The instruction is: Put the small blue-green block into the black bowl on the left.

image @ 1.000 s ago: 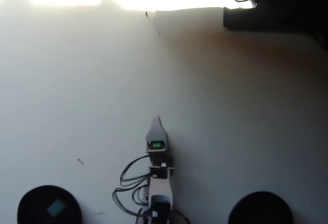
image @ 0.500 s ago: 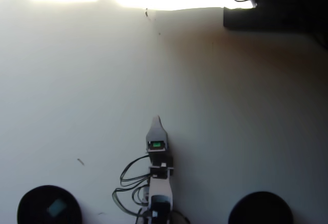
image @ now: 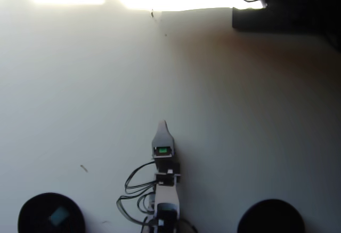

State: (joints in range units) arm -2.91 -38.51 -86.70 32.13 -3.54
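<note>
The small blue-green block lies inside the black bowl at the bottom left of the overhead view. My gripper points up the picture at bottom centre, well right of that bowl and apart from it. Only one pale tapered tip shows, so I cannot see whether the jaws are open or shut. Nothing is visible in it.
A second black bowl sits at the bottom right. Black cables loop left of the arm's base. Dark equipment lines the top right edge. Bright glare washes out the white table at the top left.
</note>
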